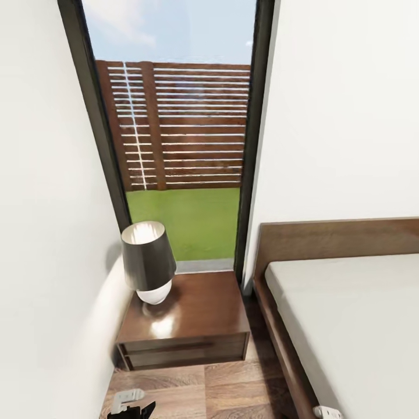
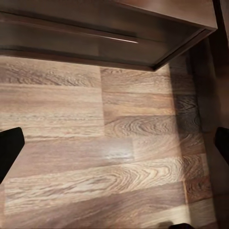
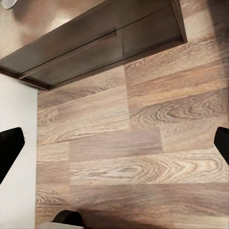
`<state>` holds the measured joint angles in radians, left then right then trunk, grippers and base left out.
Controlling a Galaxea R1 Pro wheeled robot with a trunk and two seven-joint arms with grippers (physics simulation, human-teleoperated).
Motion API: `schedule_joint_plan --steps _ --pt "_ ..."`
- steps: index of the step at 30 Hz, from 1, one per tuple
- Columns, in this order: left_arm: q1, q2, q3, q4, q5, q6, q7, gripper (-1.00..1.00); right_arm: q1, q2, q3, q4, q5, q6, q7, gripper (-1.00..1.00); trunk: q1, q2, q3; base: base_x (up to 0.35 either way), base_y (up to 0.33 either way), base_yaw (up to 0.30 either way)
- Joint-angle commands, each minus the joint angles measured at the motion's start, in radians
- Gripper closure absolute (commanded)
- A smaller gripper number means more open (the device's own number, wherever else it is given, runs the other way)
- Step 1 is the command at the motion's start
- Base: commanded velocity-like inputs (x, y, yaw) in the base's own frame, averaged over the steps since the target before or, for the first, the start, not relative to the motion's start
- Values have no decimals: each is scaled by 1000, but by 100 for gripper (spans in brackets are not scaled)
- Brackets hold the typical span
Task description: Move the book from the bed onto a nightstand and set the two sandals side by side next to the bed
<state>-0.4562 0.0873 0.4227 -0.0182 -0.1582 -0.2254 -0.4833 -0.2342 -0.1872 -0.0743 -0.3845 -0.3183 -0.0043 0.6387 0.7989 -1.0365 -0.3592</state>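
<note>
Nightstand [image 1: 192,326] with lamp [image 1: 148,262] beside bed [image 1: 349,314]; both grippers spread, empty, over floor [image 2: 114,157].

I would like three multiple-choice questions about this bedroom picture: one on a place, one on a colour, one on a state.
1. Where does the lamp stand?
A. on the nightstand
B. on the bed
C. on the floor

2. What colour is the lamp's shade?
A. bright blue
B. dark grey
C. red

3. How are the left gripper's jaws?
A. shut on a book
B. shut on nothing
C. open, holding nothing

Answers:
1. A, its white base rests on the nightstand top, toward the wall.
2. B, the shade is dark grey over a white base.
3. C, the left wrist view has bare floor between the spread fingertips.
</note>
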Motion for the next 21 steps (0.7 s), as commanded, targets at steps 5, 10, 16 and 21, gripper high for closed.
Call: schedule_joint_plan --steps 5,10,16,21 --pt "-1 0 8 1 -10 -5 -1 -100 -1 0 -2 1 -6 0 8 -100 -19 35 15 0 0 244" --pt "-1 0 8 1 -10 -5 -1 -100 -1 0 -2 2 -7 0 9 -100 -38 70 30 0 0 183" --pt "-1 0 8 1 -10 -5 -1 -100 -1 0 -2 2 -6 0 7 -100 -61 112 49 0 0 21" --pt "-1 0 8 1 -10 -5 -1 -100 -1 0 -2 3 -5 0 7 -100 -81 147 65 0 0 1"
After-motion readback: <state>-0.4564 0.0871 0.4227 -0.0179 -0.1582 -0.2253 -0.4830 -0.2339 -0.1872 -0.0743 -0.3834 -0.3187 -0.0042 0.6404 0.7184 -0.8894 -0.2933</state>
